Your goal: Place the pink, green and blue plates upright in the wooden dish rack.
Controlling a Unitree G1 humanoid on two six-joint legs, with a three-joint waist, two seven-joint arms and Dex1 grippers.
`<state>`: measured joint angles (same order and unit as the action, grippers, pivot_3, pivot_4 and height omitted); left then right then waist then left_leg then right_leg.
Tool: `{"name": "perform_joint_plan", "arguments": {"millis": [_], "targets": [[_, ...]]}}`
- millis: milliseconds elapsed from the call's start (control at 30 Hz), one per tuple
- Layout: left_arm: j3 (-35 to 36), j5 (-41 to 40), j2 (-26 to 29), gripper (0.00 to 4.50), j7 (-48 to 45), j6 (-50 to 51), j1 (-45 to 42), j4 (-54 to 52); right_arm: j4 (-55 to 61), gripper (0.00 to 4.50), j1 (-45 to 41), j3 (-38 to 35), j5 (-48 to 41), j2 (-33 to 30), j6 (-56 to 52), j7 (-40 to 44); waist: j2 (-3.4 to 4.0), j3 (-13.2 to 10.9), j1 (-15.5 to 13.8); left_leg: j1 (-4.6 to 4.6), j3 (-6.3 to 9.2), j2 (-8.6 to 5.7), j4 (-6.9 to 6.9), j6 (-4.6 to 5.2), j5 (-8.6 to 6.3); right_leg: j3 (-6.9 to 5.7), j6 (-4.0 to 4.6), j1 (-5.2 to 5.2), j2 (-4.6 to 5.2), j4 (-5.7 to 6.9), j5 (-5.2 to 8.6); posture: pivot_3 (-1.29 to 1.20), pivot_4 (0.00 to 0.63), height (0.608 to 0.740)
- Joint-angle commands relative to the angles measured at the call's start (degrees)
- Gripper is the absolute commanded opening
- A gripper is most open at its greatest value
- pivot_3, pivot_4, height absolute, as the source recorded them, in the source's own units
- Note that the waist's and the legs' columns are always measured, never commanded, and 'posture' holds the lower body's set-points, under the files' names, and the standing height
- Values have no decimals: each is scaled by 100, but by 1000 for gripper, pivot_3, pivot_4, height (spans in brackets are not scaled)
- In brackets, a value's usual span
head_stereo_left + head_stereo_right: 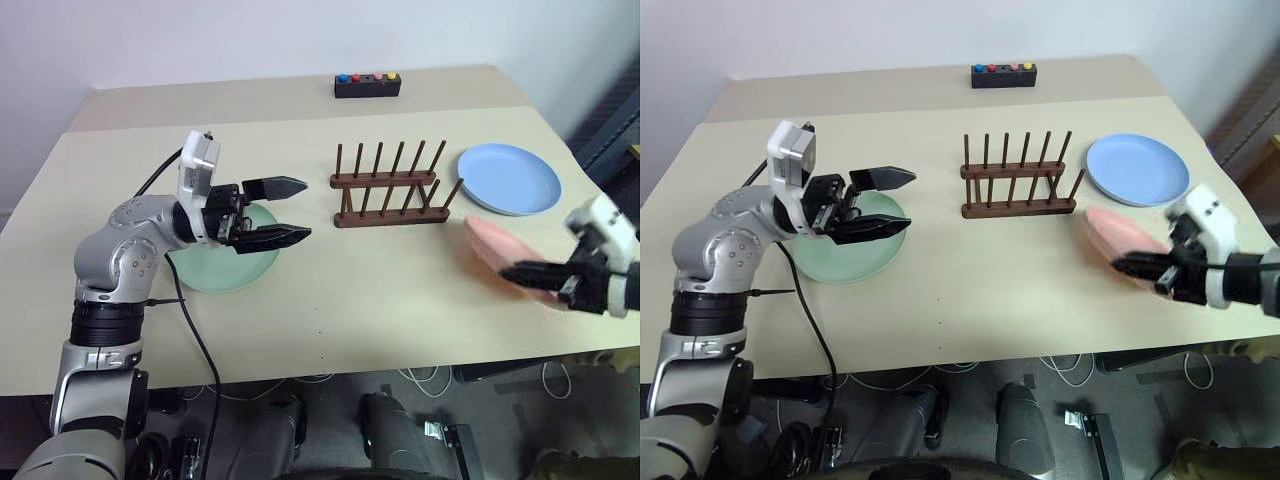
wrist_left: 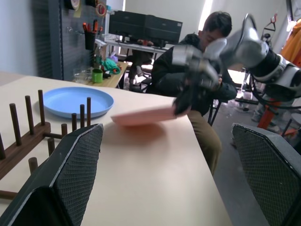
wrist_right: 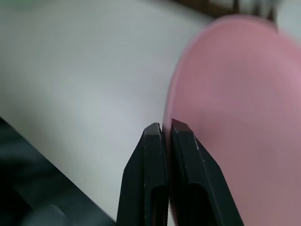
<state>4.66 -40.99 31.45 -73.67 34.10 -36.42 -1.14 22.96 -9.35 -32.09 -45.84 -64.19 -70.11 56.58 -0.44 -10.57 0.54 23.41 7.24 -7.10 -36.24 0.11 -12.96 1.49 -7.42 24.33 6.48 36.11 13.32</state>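
The wooden dish rack (image 1: 388, 187) stands on the table (image 1: 380, 290), a little right of the middle and toward the far side, with its two rails running left to right and its thin pegs upright. No plate sits between the pegs.

The pink plate (image 1: 1122, 236) is near the right edge of the table, just right of and nearer than the rack. The right gripper (image 1: 1137, 266) is clamped on its near rim: the right wrist view shows the two black fingers pressed together with the plate's edge between them. In the left wrist view the plate is off the table, roughly level, with its shadow on the surface below.

The blue plate (image 1: 509, 178) lies flat on the table at the far right, just beside the right end of the rack and apart from it.

The green plate (image 1: 222, 268) lies flat on the left part of the table, well apart from the rack. The left gripper (image 1: 296, 210) hovers above it, pointing right toward the rack, its two fingers spread wide with nothing between them.

A small black box with coloured buttons (image 1: 367, 85) sits at the far edge of the table, beyond the rack. In the left wrist view a person (image 2: 207, 84) is seated past the right end of the table.
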Motion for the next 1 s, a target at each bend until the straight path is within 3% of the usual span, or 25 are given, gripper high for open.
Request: {"name": "perform_joint_plan", "arguments": {"millis": [33, 233, 500, 700, 1000], "targets": [[23, -18, 9, 4500, -19, -146, -140, -25, -313, 50, -779, -528, -766, 170, -345, -246, -1, 0, -4, 0, 0, 0, 0, 0, 0, -1, 0, 0, 0, -1, 0, 0, 150, 740], [-8, 31, 13, 4500, 49, -192, -149, 14, -1315, 50, -2077, -883, -1334, 753, -162, -940, -3, -2, -22, 3, 0, -3, 1, 2, -1, -1, 0, 0, 6, -6, 0, 0, 150, 740], [-1, -2, -33, 4500, 121, -194, -229, 117, -2451, 50, -3572, -818, -1760, 1792, 648, -1761, 0, -1, 23, 2, -6, 0, 3, 3, -2, 6, 1, 8, 2, 1, -1, 0, 150, 740], [49, -111, -35, 4500, 219, -98, -200, 7, -3403, 50, -3909, -296, -1491, 2172, 1229, -1498, 0, -1, 19, 7, -9, -5, 1, 4, -2, 7, 0, 9, 4, -1, -1, 0, 150, 740], [109, -211, 49, 4500, 354, -20, -15, -191, -4689, 50, -4184, 159, -1092, 2191, 1688, -865, 1, -2, 27, 7, -9, -3, 4, 4, -2, 7, 0, 13, 1, 1, -1, 0, 150, 740]]}}
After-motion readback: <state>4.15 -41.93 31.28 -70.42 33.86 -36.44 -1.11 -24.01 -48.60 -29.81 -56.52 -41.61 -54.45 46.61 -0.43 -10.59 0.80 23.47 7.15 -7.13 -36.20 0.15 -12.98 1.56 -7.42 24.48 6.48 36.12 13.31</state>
